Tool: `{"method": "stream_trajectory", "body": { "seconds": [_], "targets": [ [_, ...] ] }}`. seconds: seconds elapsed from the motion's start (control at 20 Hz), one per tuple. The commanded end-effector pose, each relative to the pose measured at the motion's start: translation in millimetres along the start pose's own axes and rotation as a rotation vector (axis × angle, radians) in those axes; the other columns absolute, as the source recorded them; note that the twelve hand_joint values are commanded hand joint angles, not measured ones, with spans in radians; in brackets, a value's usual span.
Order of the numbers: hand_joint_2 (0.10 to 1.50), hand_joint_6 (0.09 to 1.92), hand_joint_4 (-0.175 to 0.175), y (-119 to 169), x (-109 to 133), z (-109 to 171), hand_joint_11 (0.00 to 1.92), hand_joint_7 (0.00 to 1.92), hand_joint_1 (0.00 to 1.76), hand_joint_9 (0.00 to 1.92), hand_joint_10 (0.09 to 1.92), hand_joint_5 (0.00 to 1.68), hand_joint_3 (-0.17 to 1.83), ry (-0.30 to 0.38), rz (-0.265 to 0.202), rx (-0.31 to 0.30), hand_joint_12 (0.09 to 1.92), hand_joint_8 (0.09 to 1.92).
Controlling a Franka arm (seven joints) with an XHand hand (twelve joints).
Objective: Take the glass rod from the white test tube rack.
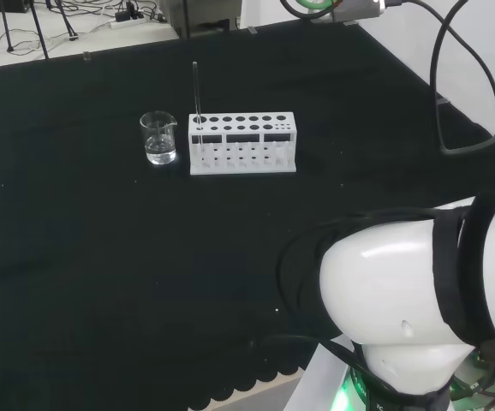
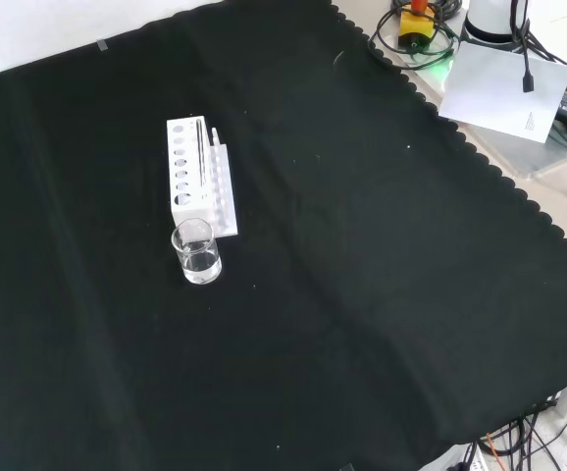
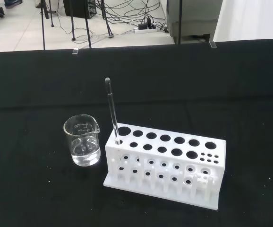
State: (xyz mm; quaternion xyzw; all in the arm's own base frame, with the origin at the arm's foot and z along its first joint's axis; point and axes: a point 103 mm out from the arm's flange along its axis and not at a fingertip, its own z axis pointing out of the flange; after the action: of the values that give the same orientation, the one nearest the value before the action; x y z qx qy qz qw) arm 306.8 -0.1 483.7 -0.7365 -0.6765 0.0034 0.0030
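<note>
Two pieces of ware stand together on the black cloth [image 1: 102, 257] covering the bench: a white plastic test tube rack [image 1: 242, 142] with two rows of round holes in its top, and a small clear glass beaker [image 1: 159, 138] just beside it; in the head view the beaker sits to the left of the rack, while in the front view it stands nearer the camera, just below the rack's near end. The thin clear glass rod [image 3: 112, 110] stands close to upright in a corner hole at the end of the rack nearest the beaker, its rounded top rising well above the rack (seen most plainly from the wrist view, where it leans very slightly); its lower part passes down through the rack's top plate. The beaker seems to hold a little clear liquid at its bottom, and it is apart from the rack, not touching. The arm's large white link [image 1: 419, 300] with black cables fills the lower right of the head view; whether the hand's fingers are spread or curled, I cannot tell.
</note>
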Motion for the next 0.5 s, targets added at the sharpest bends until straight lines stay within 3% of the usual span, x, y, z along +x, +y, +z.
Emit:
{"method": "stream_trajectory", "body": {
  "seconds": [0.05,0.1,0.2,0.5],
  "targets": [
    [0.62,0.28,-0.124,0.1,0.6,0.1,0.32,0.15,0.94,0.33,0.63,0.13,0.7,-0.001,-0.01,-0.014,1.2,0.69],
    [0.63,0.18,-0.119,0.2,0.9,0.1,0.15,0.07,0.91,0.16,0.69,0.12,0.69,0.006,-0.013,-0.016,1.24,0.67],
    [0.63,0.09,-0.115,1.8,2.9,-0.4,0.03,0.02,0.89,0.04,0.77,0.12,0.68,0.0,-0.025,-0.011,1.28,0.67],
    [0.63,0.09,-0.114,1.4,-0.1,1.5,0.0,0.0,0.89,0.0,0.83,0.15,0.69,0.017,-0.036,-0.019,1.3,0.73]
  ]
}}
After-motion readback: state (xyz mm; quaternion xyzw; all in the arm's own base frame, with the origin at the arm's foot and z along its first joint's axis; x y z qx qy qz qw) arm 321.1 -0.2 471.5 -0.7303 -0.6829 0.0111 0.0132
